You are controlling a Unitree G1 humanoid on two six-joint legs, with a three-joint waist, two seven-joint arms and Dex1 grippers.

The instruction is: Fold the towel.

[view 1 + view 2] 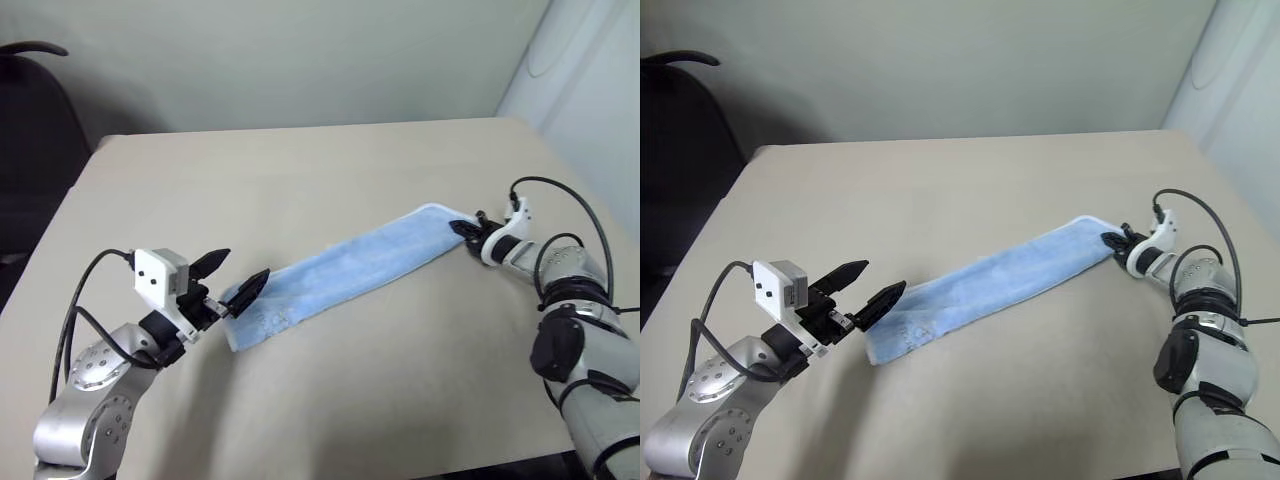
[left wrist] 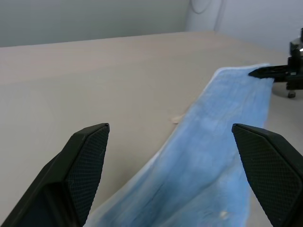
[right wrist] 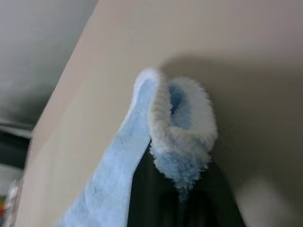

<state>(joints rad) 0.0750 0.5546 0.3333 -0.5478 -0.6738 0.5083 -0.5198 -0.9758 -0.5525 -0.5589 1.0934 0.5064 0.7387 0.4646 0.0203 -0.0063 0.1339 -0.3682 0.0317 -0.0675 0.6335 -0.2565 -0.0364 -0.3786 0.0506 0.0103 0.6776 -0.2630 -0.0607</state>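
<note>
The towel (image 1: 345, 275) lies as a long narrow strip across the middle of the surface (image 1: 300, 170), running from the left end effector to the right one. Its far end is clamped in the right end effector (image 1: 468, 231), whose fingertips are hidden by bunched cloth. The left end effector (image 1: 232, 278) stands apart at the near end, one finger over it. Bare room stays toward the back edge.

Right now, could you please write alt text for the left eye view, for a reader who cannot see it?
A long, narrow light blue towel lies diagonally on a beige table. The right gripper has its jaws shut on the towel's far end, while the left gripper waits with open jaws at the near end.
</note>
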